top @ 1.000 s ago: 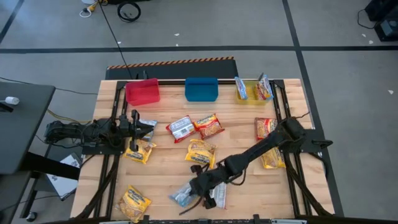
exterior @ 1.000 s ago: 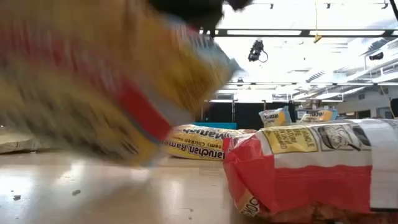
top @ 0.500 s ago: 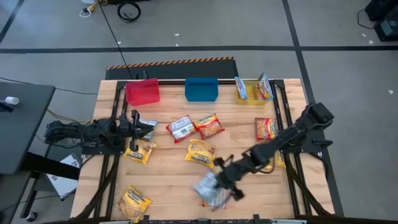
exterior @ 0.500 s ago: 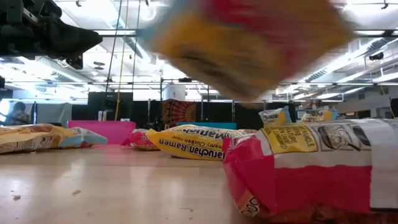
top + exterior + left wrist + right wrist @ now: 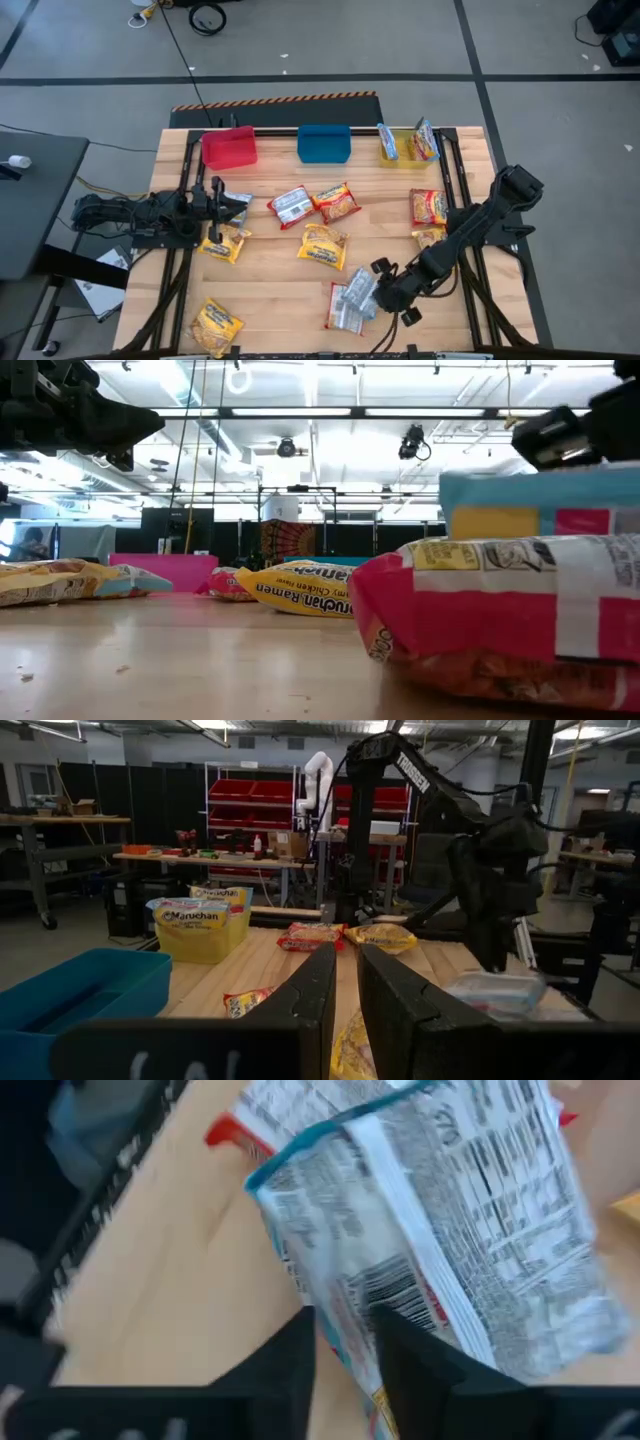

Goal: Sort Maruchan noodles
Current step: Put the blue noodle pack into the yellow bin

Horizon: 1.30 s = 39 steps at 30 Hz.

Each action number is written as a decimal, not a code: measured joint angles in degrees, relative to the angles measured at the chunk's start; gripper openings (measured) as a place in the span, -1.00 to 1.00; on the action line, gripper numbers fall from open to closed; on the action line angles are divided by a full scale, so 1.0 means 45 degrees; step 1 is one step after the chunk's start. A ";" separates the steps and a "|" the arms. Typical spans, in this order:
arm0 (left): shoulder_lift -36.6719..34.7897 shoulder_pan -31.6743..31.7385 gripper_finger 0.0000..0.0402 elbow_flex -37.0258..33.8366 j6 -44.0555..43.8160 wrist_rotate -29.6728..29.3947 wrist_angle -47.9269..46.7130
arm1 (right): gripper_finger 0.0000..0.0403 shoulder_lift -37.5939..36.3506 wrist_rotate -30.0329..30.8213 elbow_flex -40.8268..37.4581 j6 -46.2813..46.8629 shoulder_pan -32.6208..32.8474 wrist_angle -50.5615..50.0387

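Right claw (image 5: 392, 293) is seen low at the near edge of the light wooden table (image 5: 270, 275), just beside a pale blue-silver crinkly plastic noodle packet (image 5: 358, 296). In the right wrist view its two dark fingers (image 5: 290, 1355) are spread a little, with the packet's edge between them; whether they still press on it cannot be told. That packet lies partly on a red-and-white flat plastic packet (image 5: 340, 308), which is only partly covered. The long axis of the blue-silver one runs slantwise, from the near edge toward the far right. From table height, only a cut-off slab of it is seen above the red packet (image 5: 500, 630), and the claw itself is a dark blur at the frame's corner.

Other yellow-orange and red packets are scattered across the middle of the table, and two stand upright in the yellow plastic bin (image 5: 405, 147) at the far edge, beside the blue plastic bin (image 5: 324, 143) and the red plastic bin (image 5: 229, 147).

Left claw (image 5: 222, 207) is held over the table's left side, fingers nearly pressed together with a narrow gap and nothing between them.
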 joint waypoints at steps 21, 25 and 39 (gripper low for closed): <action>0.0020 -0.0001 -0.74 0.0000 0.0000 -0.0005 -0.0103 | -0.10 0.0064 -0.0244 0.2562 1.0320 -0.4144 -0.1734; 0.0020 0.0000 -0.74 0.0000 0.0000 -0.0006 -0.0101 | -0.11 0.0338 -0.0053 0.2595 1.1616 -0.3262 -0.0507; -0.0004 -0.0004 -0.74 0.0000 0.0000 -0.0001 -0.0102 | -0.12 0.3021 -0.2109 0.4563 1.2518 -0.0738 -0.2776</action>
